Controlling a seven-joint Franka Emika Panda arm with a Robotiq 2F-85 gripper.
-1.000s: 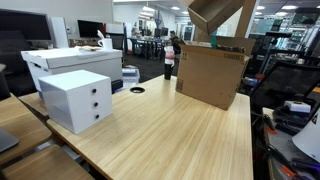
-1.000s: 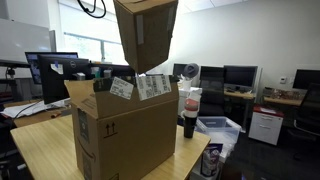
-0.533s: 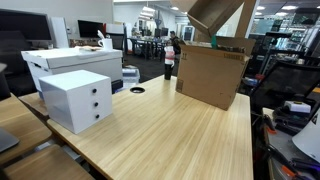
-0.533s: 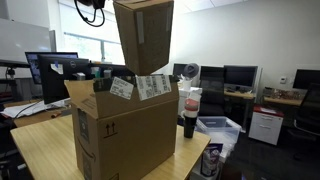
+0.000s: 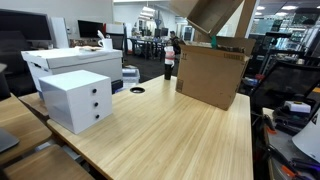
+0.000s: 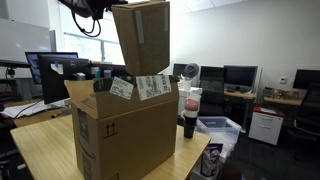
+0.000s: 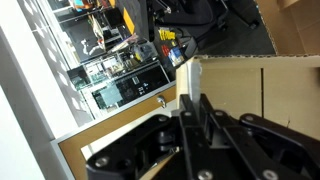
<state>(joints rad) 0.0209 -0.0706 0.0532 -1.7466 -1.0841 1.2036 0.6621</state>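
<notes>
A small cardboard box (image 6: pixel 143 38) hangs tilted in the air over a large open cardboard box (image 6: pixel 125 135) that stands on the wooden table (image 5: pixel 170 130). Both exterior views show the pair; the small box (image 5: pixel 213 12) is cut off by the top edge above the large box (image 5: pixel 211 72). In the wrist view my gripper (image 7: pixel 197 103) is shut on a thin cardboard edge (image 7: pixel 193 80) of the small box, whose side fills the right of that view. The arm's wrist (image 6: pixel 92 8) with its cables comes in at the top left.
A white drawer unit (image 5: pixel 78 98) and a long white box (image 5: pixel 70 60) stand on the table's other end. A dark bottle (image 6: pixel 189 115) is beside the large box. Shipping labels (image 6: pixel 150 87) hang on its flaps. Desks with monitors (image 6: pixel 50 75) surround the table.
The small box has moved a little sideways and tilted, its top moving toward the arm. The gripper has stayed shut on it. The large box has not moved.
</notes>
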